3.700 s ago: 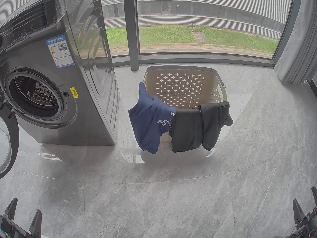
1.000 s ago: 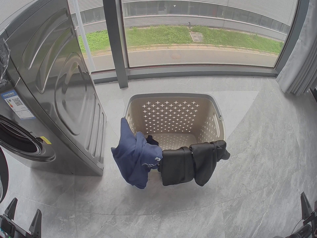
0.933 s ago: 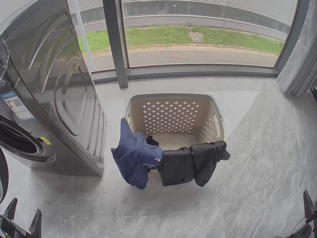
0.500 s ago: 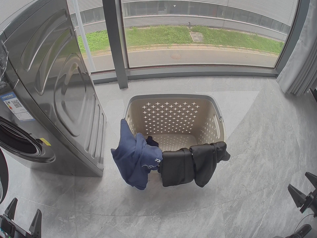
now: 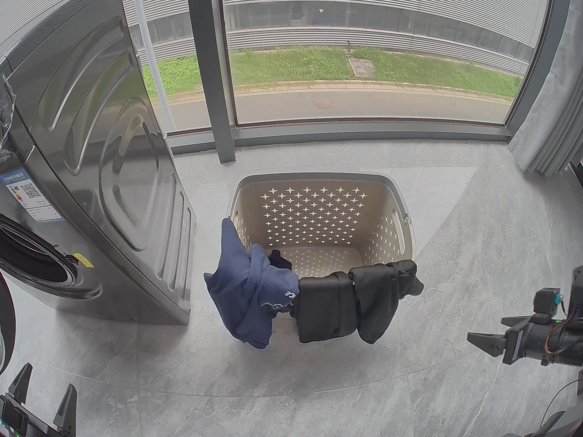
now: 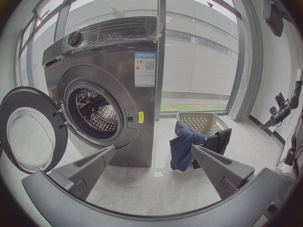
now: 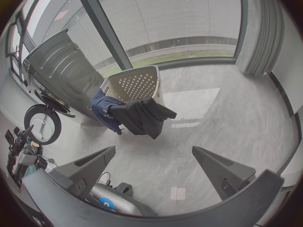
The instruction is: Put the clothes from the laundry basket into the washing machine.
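The basket (image 5: 322, 178) stands on the floor (image 5: 291, 389) before the window (image 5: 364, 44), just beside the washer (image 5: 103, 153) on its right. A blue garment (image 5: 250, 292) is draped over the near left corner of the basket rim and hangs down the outside wall. A black garment (image 5: 343, 304) is draped over the near rim, touching the blue garment and likewise hanging outside. The visible part of the basket bottom is bare. The washer door (image 6: 30, 130) is swung fully open, exposing the drum (image 6: 94, 111); no clothing is visible in it. The left gripper (image 5: 47, 380) is low at the near left, in front of the washer, with its fingers spread and nothing between them. The right gripper (image 5: 489, 329) is held above the floor to the right of the basket, well apart from it and from both garments, pointing toward the robot's left; its fingers are spread and hold nothing. A curtain (image 5: 555, 104) hangs at the far right.
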You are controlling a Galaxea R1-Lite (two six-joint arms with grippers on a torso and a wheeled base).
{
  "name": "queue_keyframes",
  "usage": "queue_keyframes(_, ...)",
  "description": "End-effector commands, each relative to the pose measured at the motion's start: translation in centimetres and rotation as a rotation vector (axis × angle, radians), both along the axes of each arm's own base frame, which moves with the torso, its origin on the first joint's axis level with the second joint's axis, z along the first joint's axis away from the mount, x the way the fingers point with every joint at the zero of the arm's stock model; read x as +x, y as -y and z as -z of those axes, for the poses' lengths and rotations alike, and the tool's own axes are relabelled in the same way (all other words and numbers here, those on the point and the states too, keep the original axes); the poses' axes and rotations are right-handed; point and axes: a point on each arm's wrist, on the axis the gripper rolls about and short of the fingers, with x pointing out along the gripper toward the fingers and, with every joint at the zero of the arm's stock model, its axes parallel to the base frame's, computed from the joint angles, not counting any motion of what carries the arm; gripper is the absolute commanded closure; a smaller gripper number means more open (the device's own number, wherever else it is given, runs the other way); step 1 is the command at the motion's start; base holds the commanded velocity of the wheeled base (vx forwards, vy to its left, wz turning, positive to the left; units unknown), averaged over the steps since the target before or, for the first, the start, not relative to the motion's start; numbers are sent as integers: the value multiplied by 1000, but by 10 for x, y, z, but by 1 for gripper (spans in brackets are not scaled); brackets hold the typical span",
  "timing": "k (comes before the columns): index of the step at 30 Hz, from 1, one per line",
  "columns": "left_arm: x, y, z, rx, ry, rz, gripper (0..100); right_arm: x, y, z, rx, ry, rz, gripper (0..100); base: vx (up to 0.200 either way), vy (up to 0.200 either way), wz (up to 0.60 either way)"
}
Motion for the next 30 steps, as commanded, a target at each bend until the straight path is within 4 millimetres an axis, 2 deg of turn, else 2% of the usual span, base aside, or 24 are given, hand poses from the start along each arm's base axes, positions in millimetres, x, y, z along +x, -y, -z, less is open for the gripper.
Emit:
queue_keyframes(1, 1, 0, 4, 1, -7, 1, 0, 49, -32, 14, -5, -122, -53, 0, 0, 0, 0)
queue_keyframes(9, 1, 0, 4, 3, -7, 1, 0, 71, -54, 31, -54, -177, -91, 0, 0, 0, 0)
queue_keyframes(13, 1, 0, 4, 3, -7, -1, 0, 83, -59, 40, -70, -176, -79, 0, 0, 0, 0)
queue_keyframes(20, 1, 0, 4, 3, -7, 1, 0, 110, -69, 71, -100, -202, -92, 0, 0, 0, 0)
queue_keyframes(23, 1, 0, 4, 3, -7, 1, 0, 123, -75, 80, -96, -187, -93, 0, 0, 0, 0)
queue_keyframes(28, 1, 0, 4, 3, -7, 1, 0, 131, -82, 88, -96, -186, -104, 0, 0, 0, 0)
queue_keyframes(30, 1, 0, 4, 3, -7, 2, 0, 144, -88, 98, -95, -186, -104, 0, 0, 0, 0)
